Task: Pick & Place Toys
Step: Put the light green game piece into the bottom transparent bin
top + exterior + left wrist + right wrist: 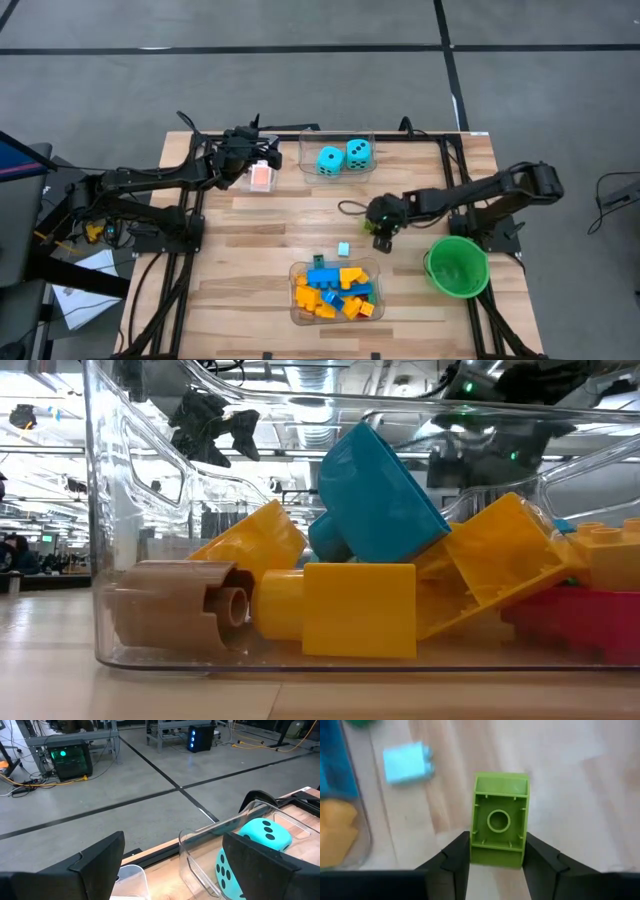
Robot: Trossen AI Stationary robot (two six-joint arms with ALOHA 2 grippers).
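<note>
My right gripper (383, 232) is shut on a green brick (500, 820) over the table, between the green bowl (458, 266) and a clear tub (335, 291) holding several blue, yellow and orange bricks. A light blue brick (343, 248) lies on the table beside that tub and also shows in the right wrist view (407, 762). My left gripper (175, 870) is open and empty at the far left, above a small clear tub with pink-backed cards (262, 177). Two cyan dice (338, 158) sit in a clear tub at the far edge. My right gripper pinches the green brick by two opposite sides at one end (496, 855) between its two fingers (457, 857). The fingers come from above, pointing down. The brick's hollow underside faces the wrist camera. Whether the brick is clear of the table, I cannot tell.
A small green piece (318, 258) lies at the brick tub's far rim. The dice tub's clear wall (210, 835) stands right in front of my left gripper. The low view looks straight into the brick tub (350, 590). Bare wood lies mid-table (290, 225).
</note>
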